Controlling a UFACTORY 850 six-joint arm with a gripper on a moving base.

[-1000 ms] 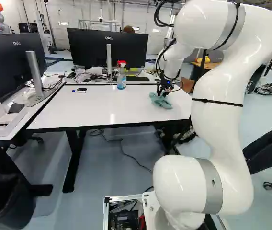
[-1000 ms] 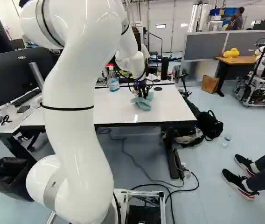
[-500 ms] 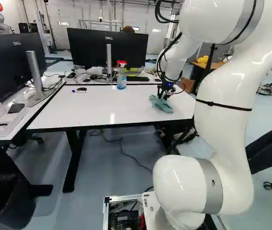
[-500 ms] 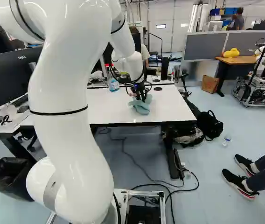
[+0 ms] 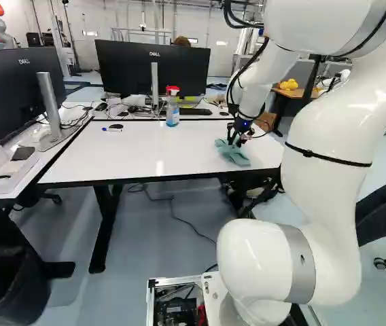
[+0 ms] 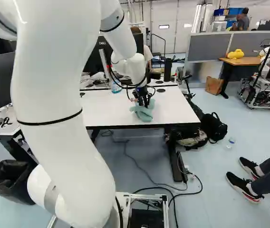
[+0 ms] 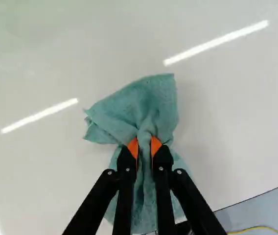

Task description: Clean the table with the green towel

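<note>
Tabletop (image 5: 155,146) beneath the bunched green towel (image 7: 151,103) is hidden.

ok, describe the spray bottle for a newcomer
White table ahead of the arm. At its far edge, before the rear monitor, stands the bottle: bluish body, red-and-white trigger top, upright, unlike the marker lying on the tabletop.

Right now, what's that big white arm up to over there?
The arm's black gripper has a green towel pinched between its two orange-padded fingers. The towel is bunched where it is held and spreads out on the white table, near the table's front edge. A spray bottle stands toward the far side. It looks like table wiping.
</note>
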